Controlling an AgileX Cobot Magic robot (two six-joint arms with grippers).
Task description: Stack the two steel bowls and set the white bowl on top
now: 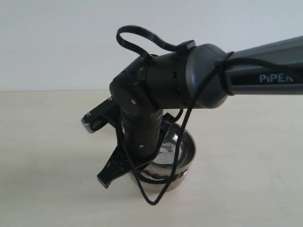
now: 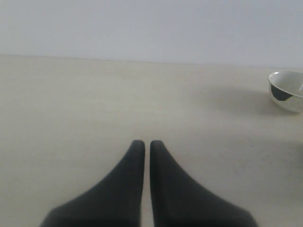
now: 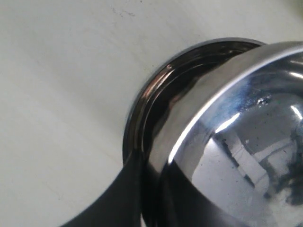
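Note:
My right gripper is shut on the rim of one steel bowl, one finger outside the wall and one inside. That bowl is tilted, partly inside the second steel bowl, which stands on the table below it. Whether the two touch I cannot tell. In the exterior view the right arm hides much of both bowls. The white bowl stands upright on the table, away from my left gripper. The left gripper is shut and empty, over bare table.
The pale table runs to a white wall at the back. The right arm reaches in from the right edge with a loose black cable hanging in front of the bowls.

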